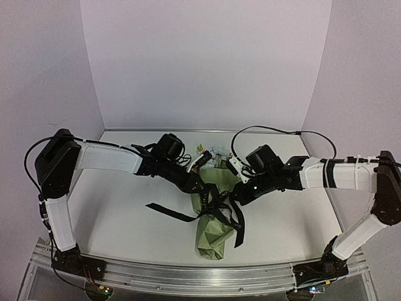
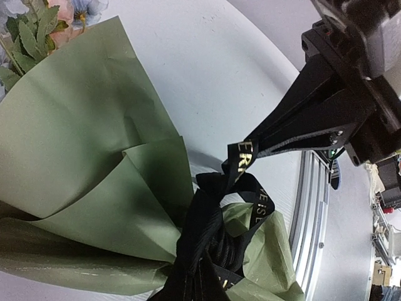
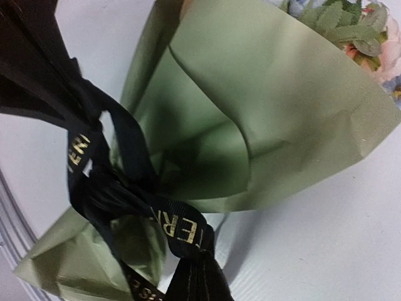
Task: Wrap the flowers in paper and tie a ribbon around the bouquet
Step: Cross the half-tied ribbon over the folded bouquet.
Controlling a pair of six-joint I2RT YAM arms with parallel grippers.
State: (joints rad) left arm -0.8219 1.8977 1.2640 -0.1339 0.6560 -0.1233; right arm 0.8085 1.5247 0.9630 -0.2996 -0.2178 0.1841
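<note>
- Right now the right gripper [image 2: 252,145] has its two black fingers pressed together on a long narrow black ribbon with pale lettering [image 2: 258,202], pinching one strand just above the wrapped stems.
- Opposite it, the left gripper [image 3: 84,100] is likewise clamped on the ribbon, its fingertips meeting at the dark bunch of strands on the other side of the wrap.
- Between the two grippers the ribbon crosses itself in a loose tangle of loops around the narrow part of the cone.
- From that tangle two free tails trail onto the worktop in the top view, one to the left and one to the right.
- The ribbon encircles a creased sage-green sheet of paper [image 2: 81,125], which is folded into a cone with one flap overlapping another.
- The small bunch of cream, pale blue and white flowers with green leaves [image 2: 37,25] shows from the wide end of the cone.
- This green cone bouquet [image 1: 213,241] lies flat on the pale grey worktop [image 2: 207,56], roughly midway between the arms.
- Its blooms point toward the back wall and its crumpled narrow end lies near the aluminium rail [image 1: 188,276] at the near edge.
</note>
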